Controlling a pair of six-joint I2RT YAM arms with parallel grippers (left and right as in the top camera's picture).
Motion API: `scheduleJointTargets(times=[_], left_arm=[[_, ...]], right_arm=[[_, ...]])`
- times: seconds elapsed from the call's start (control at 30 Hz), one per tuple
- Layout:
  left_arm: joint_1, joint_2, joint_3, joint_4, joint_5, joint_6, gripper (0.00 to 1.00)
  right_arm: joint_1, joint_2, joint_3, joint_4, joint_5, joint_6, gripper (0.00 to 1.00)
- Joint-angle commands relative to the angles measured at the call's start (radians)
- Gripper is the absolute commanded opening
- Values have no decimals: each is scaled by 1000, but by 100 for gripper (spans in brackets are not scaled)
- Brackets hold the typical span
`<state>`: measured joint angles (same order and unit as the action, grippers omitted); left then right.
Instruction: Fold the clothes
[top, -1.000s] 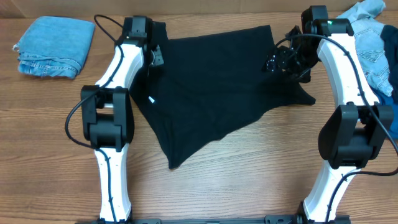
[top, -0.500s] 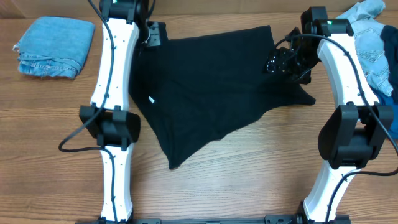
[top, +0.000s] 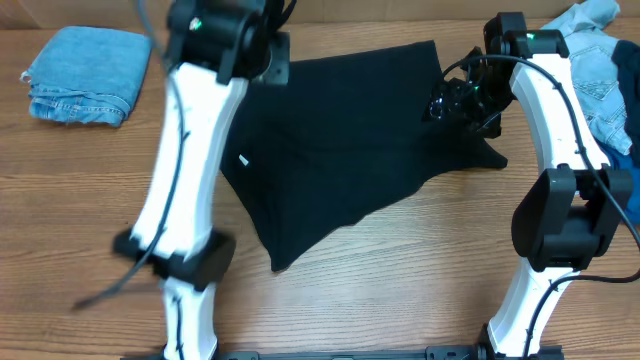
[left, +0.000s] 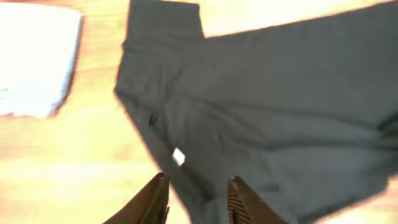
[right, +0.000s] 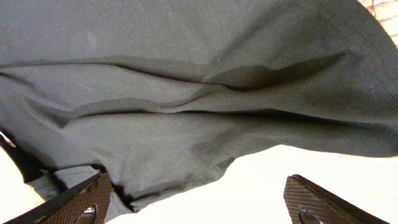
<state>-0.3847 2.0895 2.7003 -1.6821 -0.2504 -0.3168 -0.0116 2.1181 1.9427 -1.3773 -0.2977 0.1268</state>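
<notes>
Black T-shirt lies spread but skewed and wrinkled on the counter, under and between both hands. The left hand hangs raised over the sleeve corner with fingers parted and empty, and the right hand sits low at the shirt's opposite edge, fingers wide apart, fabric just ahead of them, nothing gripped. Looks like the flatten/arrange step with no fold made yet, so the next move likely calls for the left hand alone to drop onto the shirt's front corner, pinch it and pull the shirt square; folded denim, well off the left hand's outer side, looks done.
</notes>
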Motion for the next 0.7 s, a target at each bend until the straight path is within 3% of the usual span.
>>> scheduleJointTargets(times=[0.0,0.1,0.2,0.43,0.67], left_arm=[[-8,-292,-288,-8,-41,-103,36],[-9,-443,-532,-5,41,-171,36],[-34,-515,-758,65,211,-158,35],[-142,-496,-1267,259,330,-220,31],[-140,-493,-1585,534,425,-291,41]], right_arm=[[-2,-9,7,3,10,0,93],[-2,-9,7,2,9,0,93],[-2,-9,7,2,9,0,93],[-2,-9,7,2,9,0,93],[-1,-9,7,6,9,0,93]])
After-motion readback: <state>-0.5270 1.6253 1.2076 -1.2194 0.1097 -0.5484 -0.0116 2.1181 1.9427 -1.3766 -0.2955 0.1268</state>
